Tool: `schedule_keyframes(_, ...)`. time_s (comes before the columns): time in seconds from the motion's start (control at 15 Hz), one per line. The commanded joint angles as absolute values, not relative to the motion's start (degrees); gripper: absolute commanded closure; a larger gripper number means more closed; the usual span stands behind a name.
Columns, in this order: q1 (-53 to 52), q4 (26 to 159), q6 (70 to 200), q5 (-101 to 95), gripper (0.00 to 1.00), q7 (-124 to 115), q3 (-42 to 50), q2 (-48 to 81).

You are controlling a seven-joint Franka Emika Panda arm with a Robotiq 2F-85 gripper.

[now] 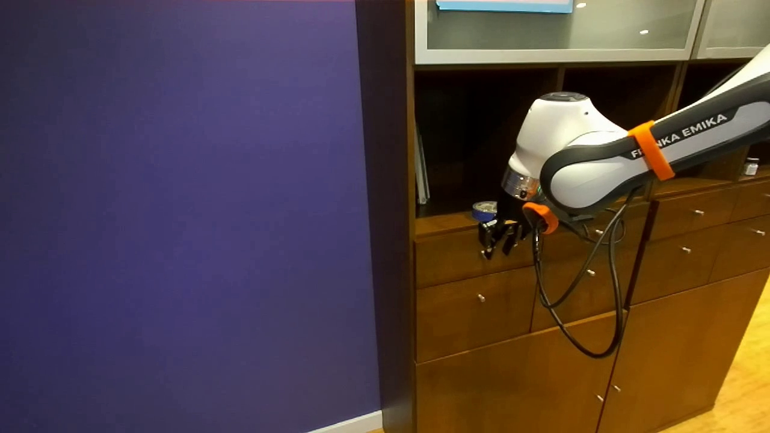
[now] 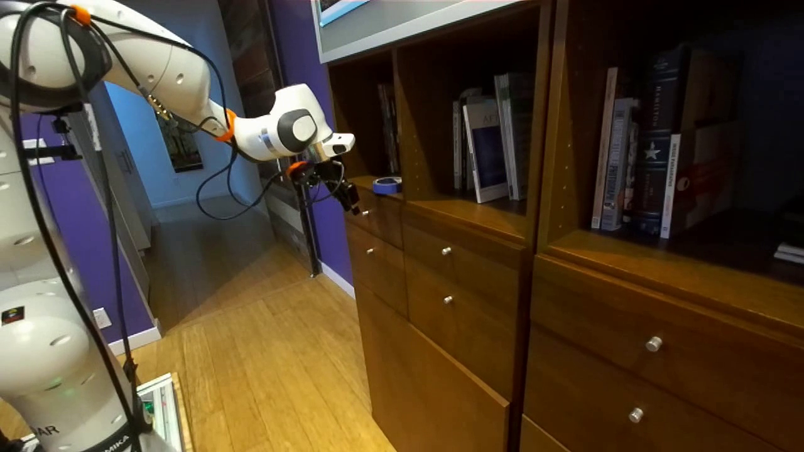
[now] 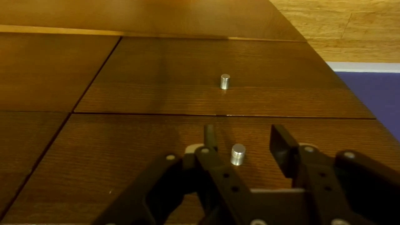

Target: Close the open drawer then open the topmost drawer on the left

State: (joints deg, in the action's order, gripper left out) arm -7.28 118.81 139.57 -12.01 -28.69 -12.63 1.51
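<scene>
A robot arm (image 1: 556, 135) hangs poised at the knob (image 3: 237, 154) of the topmost left drawer (image 3: 125, 150), whose closed front spreads around that knob. The jaws stand parted, gripping nothing, either side of the knob in the wrist view; their reach over it is unclear. Centring on it, clamping firmly, then pulling straight out should serve best.
</scene>
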Motion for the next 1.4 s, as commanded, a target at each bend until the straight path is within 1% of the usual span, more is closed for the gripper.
schedule_keyframes(0.0,-9.18,115.3,140.04,-16.34,0.51,-33.09,-11.31,4.8)
schedule_keyframes(0.33,-10.78,113.29,140.65,-18.72,0.38,-35.76,-9.9,7.16)
schedule_keyframes(0.4,-11.07,112.98,140.85,-19.06,0.42,-36.3,-9.58,7.56)
schedule_keyframes(0.47,-11.27,112.75,141.1,-19.34,0.4,-36.85,-9.29,7.97)
schedule_keyframes(0.53,-11.5,112.39,140.94,-19.42,0.41,-37.24,-8.98,8.4)
schedule_keyframes(0.6,-11.67,112.08,140.97,-19.39,0.45,-37.43,-8.69,8.87)
schedule_keyframes(0.67,-11.85,111.85,141.13,-19.62,0.52,-37.78,-8.36,9.25)
schedule_keyframes(0.73,-12.01,111.66,141.14,-19.51,0.63,-37.95,-8.09,9.59)
schedule_keyframes(0.93,-12.51,111.74,141.73,-19.66,0.84,-38.27,-7.47,9.66)
schedule_keyframes(1.0,-12.69,111.98,141.74,-19.76,0.92,-38.26,-7.38,9.33)
schedule_keyframes(1.07,-12.75,112.31,141.37,-19.25,0.98,-37.63,-7.39,8.85)
schedule_keyframes(1.2,-12.5,113.52,139.0,-17.46,1.0,-35.57,-7.6,7.53)
schedule_keyframes(1.27,-12.47,114.46,137.54,-17.1,0.96,-34.7,-7.72,6.66)
schedule_keyframes(1.33,-12.33,115.61,136.47,-16.61,0.96,-33.63,-7.83,5.81)
